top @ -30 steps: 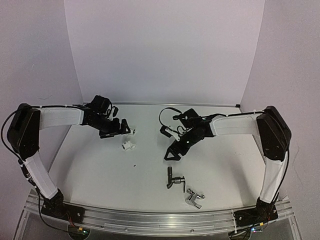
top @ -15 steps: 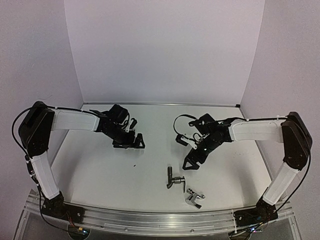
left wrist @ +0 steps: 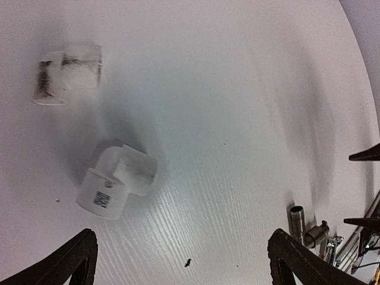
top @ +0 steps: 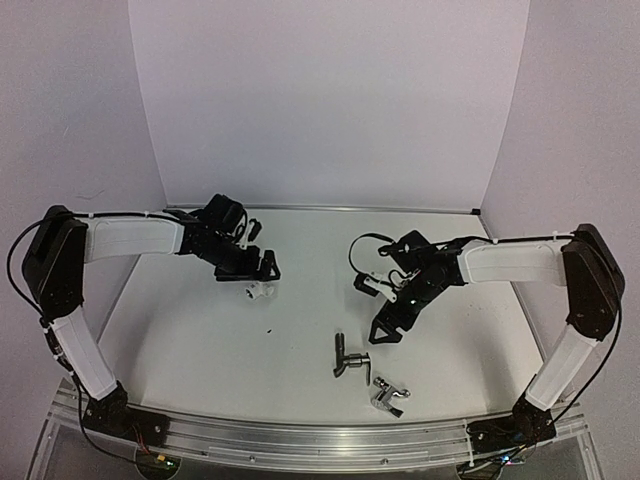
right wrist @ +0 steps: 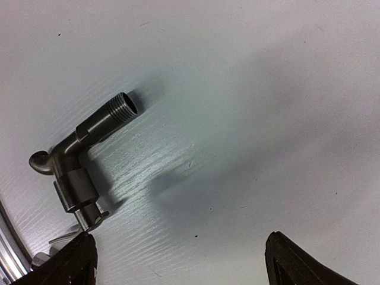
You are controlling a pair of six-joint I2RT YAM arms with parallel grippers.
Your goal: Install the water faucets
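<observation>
The dark grey faucet (top: 346, 357) lies on the white table near the front middle, and the chrome faucet (top: 388, 396) lies just right of it, closer to the front edge. My right gripper (top: 382, 333) hovers open just above and to the right of the dark faucet (right wrist: 83, 154), which sits left of its fingers in the right wrist view with its threaded end pointing away. My left gripper (top: 264, 272) hangs open and empty over the table's left half. Its wrist view catches the dark faucet (left wrist: 295, 221) beside the right finger (left wrist: 297, 261).
Two white pipe fittings lie under the left arm: an elbow (left wrist: 116, 184) with a label and a blurred one (left wrist: 66, 80) farther off. In the top view one fitting (top: 258, 291) shows just below the left gripper. White walls close in the table on three sides.
The right gripper has swung rightward and toward the front, ending near the dark faucet. The left gripper went right, then drew back a little, uncovering a white fitting.
</observation>
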